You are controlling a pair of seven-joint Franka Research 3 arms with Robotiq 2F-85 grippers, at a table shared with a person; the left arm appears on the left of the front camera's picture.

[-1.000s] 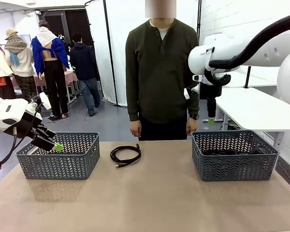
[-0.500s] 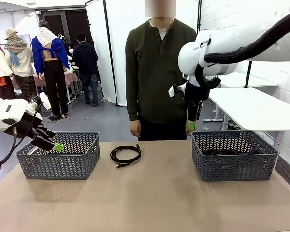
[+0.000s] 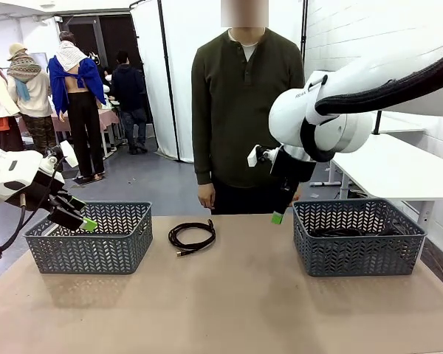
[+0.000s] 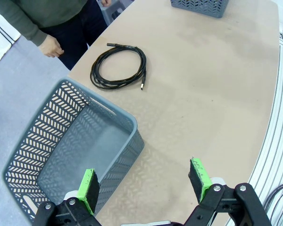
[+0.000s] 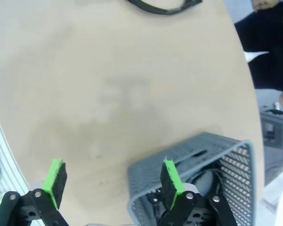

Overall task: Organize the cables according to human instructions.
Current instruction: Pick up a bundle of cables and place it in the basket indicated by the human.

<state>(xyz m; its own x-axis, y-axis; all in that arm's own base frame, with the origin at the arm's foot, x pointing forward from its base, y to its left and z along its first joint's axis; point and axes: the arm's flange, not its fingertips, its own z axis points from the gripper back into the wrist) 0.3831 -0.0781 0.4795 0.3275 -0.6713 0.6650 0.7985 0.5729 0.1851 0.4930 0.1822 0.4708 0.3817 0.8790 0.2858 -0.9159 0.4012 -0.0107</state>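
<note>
From the front, the right arm reached in from the right side, elbow high and wrist bent downward, so that the right gripper (image 3: 278,216) hung in the air above the table (image 3: 229,302), just left of the right basket (image 3: 358,236); only one green pad could be made out there, and nothing was in it. The left arm sat low at the left edge, its left gripper (image 3: 85,223) angled down over the near-left corner of the left basket (image 3: 90,237). A coiled cable (image 3: 192,236) lay on the table between the two baskets, closer to the left one, and dark cable showed through the lattice of the right basket. The human (image 3: 244,110) stood at the far side with both arms hanging. The left wrist view made plain that the left gripper (image 4: 144,184) stood spread wide and empty, one pad over the left basket (image 4: 108,141) and the other over bare table; it also showed the coiled cable (image 4: 119,67) loop by loop, its plug ends visible, and a hand (image 4: 51,46) of the human near the table's edge. The right wrist view showed the right gripper (image 5: 112,181) likewise spread wide, holding nothing, above the table with a corner of the right basket (image 5: 198,150) below one finger, black cable (image 5: 205,181) lying inside it, and part of the coiled cable (image 5: 162,6) at the top edge.
</note>
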